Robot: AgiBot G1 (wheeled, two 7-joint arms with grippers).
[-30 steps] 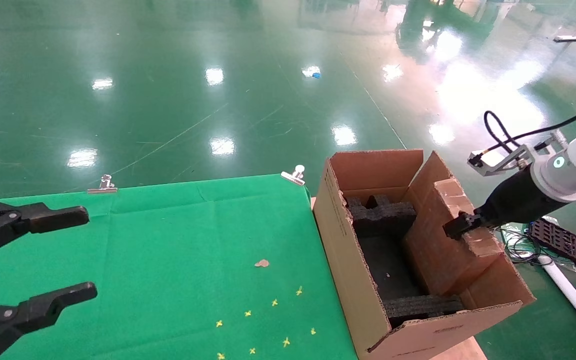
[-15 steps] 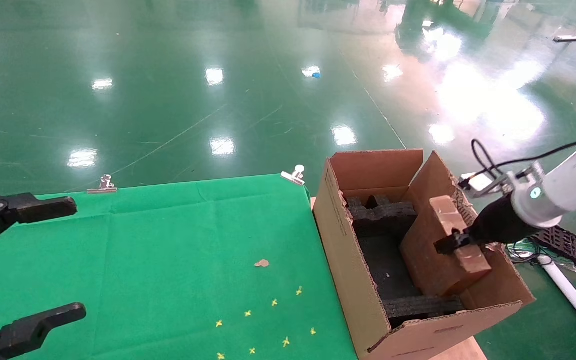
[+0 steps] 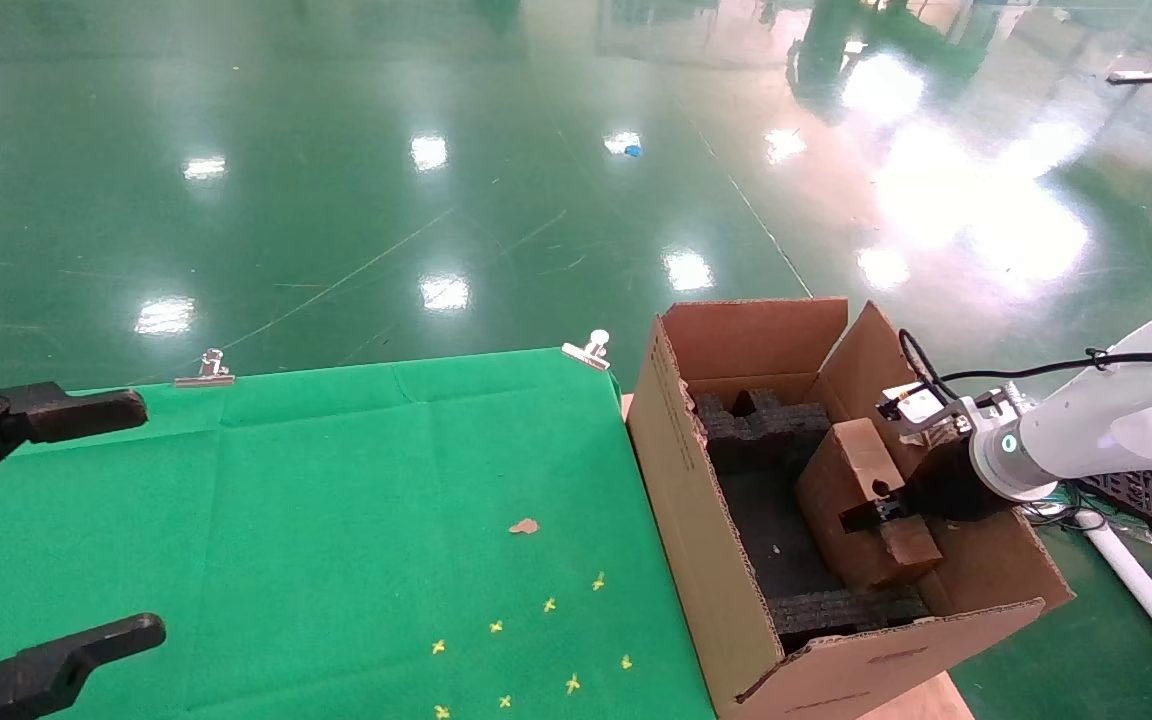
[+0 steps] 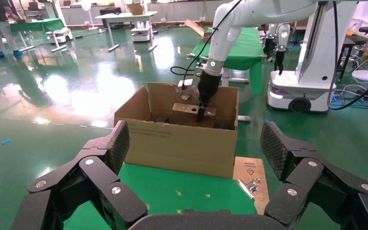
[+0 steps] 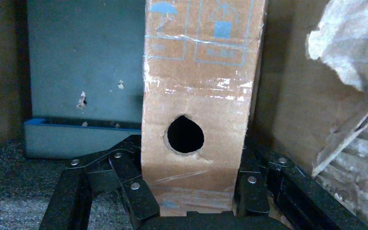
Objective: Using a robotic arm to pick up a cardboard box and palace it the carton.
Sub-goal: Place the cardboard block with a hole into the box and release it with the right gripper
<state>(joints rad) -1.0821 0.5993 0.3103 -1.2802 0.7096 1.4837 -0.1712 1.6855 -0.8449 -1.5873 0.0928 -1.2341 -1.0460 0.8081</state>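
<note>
Table: a green cloth-covered table (image 3: 336, 500) fills the near left of the head view, with small yellow marks near its front and two metal clips (image 3: 204, 370) on its far edge.

Carton: the carton (image 3: 716, 560) stands just beside the table's right edge, flaps upright, black foam inserts (image 3: 766, 425) at its far and near ends. In the left wrist view the carton (image 4: 182, 143) sits beyond the table's edge.

Robotic arm: the robotic arm (image 3: 1106, 430) reaches in from the right, its white link running nearly level over the carton's right flap, the black wrist angled down and inward into the carton. A black cable loops above the wrist.

Cardboard box: the cardboard box (image 3: 861, 500) is inside the carton, against its right wall, tilted, between the two foam inserts. Whether its lower end touches the carton's floor cannot be told.

Right gripper: the right gripper (image 3: 871, 515) is clamped on the cardboard box (image 5: 199, 110); in the right wrist view its black fingers (image 5: 134, 191) press both broad sides just below the round hole (image 5: 185, 134).

Left gripper: the left gripper (image 3: 46, 530) hangs over the table's left side, well apart from the carton, fingers (image 4: 100, 167) spread wide with nothing between them.
</note>
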